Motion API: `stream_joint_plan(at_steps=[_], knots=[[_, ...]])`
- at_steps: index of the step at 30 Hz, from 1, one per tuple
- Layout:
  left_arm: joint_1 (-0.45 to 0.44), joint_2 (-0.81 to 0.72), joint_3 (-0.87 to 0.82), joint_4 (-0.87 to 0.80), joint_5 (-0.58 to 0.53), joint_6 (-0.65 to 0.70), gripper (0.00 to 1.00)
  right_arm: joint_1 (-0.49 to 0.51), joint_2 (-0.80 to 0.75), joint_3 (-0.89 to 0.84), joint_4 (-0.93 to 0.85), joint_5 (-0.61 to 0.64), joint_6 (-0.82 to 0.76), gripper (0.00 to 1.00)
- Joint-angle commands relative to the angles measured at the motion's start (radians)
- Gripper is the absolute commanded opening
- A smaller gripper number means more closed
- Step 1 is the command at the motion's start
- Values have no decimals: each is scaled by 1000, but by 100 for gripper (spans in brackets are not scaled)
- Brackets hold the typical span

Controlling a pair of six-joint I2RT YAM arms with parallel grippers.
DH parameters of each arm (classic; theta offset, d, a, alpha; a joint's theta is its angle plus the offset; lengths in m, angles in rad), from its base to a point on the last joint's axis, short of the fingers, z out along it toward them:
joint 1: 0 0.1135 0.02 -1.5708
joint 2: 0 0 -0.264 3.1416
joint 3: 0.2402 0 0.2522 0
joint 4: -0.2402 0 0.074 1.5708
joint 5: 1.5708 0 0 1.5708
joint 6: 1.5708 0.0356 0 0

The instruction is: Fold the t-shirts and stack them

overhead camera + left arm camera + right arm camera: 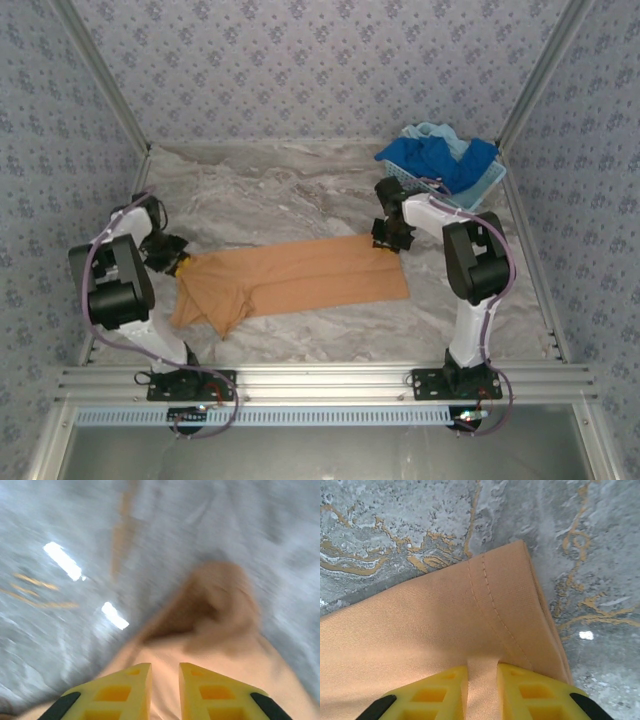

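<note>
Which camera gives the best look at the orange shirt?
The top external view: the whole orange shirt lies spread across the table. The left wrist view shows a blurred, bunched end at the left gripper; the right wrist view shows a sharp stitched corner at the right gripper.

Bright, even light — left wrist view motion-blurred, glare spots on the table (62, 560); right wrist sharp.

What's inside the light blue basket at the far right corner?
A royal blue t-shirt and a pale aqua t-shirt lie heaped in the basket. Anything beneath them, and the basket's floor, is covered.
</note>
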Motion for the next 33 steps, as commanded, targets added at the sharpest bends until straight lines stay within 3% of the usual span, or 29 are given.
stream_joint_plan(at_steps=[1, 5, 11, 20, 23, 26, 28, 33], knots=[[-89, -99, 24, -43, 61, -47, 24, 24, -72, 2, -38, 61, -6, 26], [-152, -106, -24, -16, 103, -119, 24, 71, -90, 0, -20, 40, -5, 26], [-184, 21, -13, 77, 158, -147, 21, 117, 1, 9, 31, -43, 35, 26], [-185, 326, 224, 67, 195, -12, 18, 23, 155, 151, -42, -36, 16, 26], [-187, 386, 339, 33, 160, 39, 18, -21, 209, 223, -56, -76, -25, 27], [-208, 335, 394, -14, 82, 70, 25, -22, 199, 284, -71, -65, -88, 30], [-248, 247, 394, -50, -4, 94, 37, -10, 157, 291, -78, -48, -108, 33], [-447, 26, 270, -99, -152, 190, 42, 33, -4, 204, -48, -41, -121, 41]])
